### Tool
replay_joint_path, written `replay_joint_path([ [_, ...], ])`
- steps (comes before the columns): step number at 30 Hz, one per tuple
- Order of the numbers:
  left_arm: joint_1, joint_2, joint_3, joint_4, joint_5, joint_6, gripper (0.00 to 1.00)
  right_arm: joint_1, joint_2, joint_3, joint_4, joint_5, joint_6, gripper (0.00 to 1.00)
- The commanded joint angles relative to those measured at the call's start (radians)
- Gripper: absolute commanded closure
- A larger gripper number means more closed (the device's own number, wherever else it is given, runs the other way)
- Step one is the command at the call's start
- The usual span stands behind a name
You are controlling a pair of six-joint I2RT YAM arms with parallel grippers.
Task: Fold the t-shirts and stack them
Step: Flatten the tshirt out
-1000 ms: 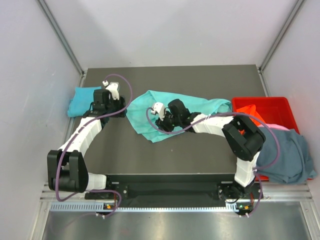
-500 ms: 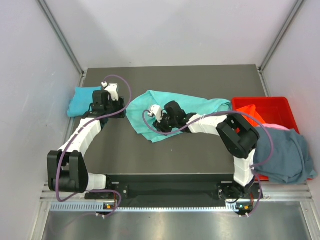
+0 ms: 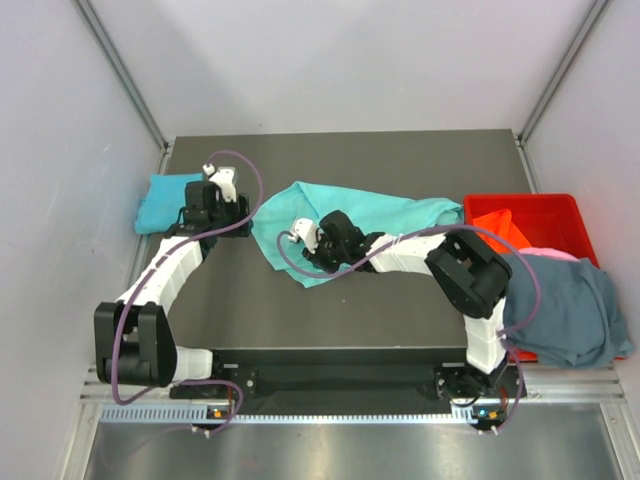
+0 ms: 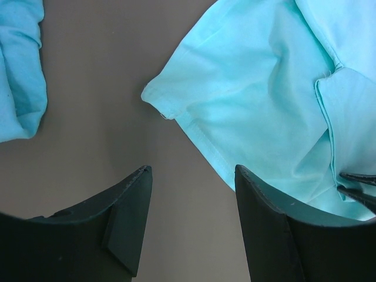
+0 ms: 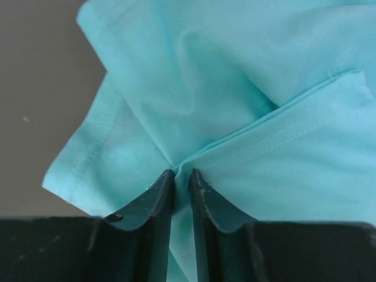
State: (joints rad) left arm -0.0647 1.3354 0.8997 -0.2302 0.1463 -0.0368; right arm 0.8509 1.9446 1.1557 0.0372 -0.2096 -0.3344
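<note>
Mint-teal t-shirt [image 5: 235, 88] fold inside right tool [image 5: 182, 175], wrist-view only.

- The mint-teal shirt [image 3: 350, 212] is crumpled and wrinkly, not folded. The right claw [image 5: 181, 175] pinches a fold of it tight between its two fingers, near the shirt's left end. The rest of the shirt stretches away to the right of that claw. One corner pokes out just in front of the left claw [image 4: 191, 170], not touching it.
- The bright blue shirt [image 3: 165, 200] is a small soft bundle just left of the left claw.
- The grey-blue shirt [image 3: 565, 310] is a floppy heap far to the right of the right claw.
</note>
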Motion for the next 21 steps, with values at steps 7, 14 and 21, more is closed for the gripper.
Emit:
replay_joint_path([
  [7,0.013,-0.039,-0.016,0.060,0.024,-0.012,0.37,0.017,-0.088,-0.002,0.023,0.183,-0.040,1.00],
  [14,0.013,0.044,0.011,0.063,0.021,-0.012,0.37,0.010,-0.312,-0.030,0.029,0.269,-0.112,1.00],
  [21,0.016,0.261,0.174,-0.001,-0.028,-0.017,0.35,-0.065,-0.369,0.042,-0.020,0.299,-0.127,1.00],
])
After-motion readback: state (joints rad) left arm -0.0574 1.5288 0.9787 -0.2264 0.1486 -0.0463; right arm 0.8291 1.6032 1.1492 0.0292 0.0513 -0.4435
